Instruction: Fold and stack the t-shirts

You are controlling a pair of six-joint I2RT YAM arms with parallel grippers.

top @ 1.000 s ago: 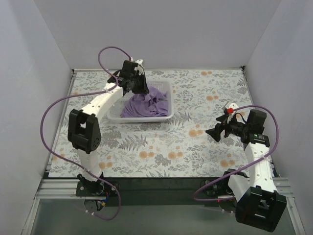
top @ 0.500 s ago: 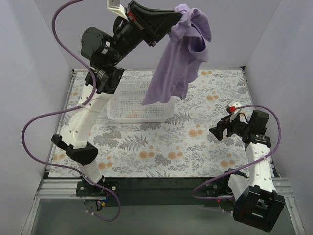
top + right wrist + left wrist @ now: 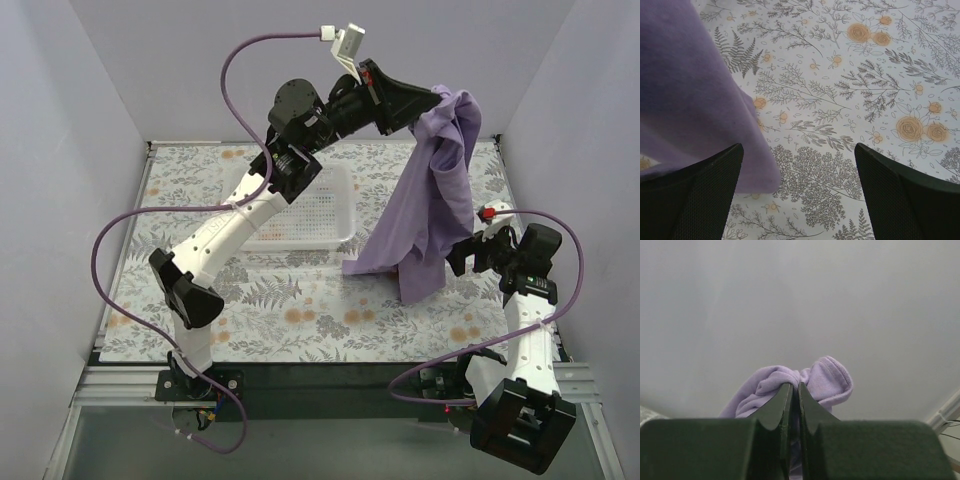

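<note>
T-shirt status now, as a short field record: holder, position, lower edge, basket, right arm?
t-shirt: lavender, hanging from one bunched part
left jaws: shut on the t-shirt, high above the table
lower edge: down near the table, beside the right jaws; contact unclear
right jaws: open, holding nothing
basket: white, no shirt in it

The overhead camera looks down from behind both bases (image 3: 195, 385). Each wrist camera sits close behind its fingers (image 3: 775, 415), looking past them; all three share the t-shirt (image 3: 430, 200).
</note>
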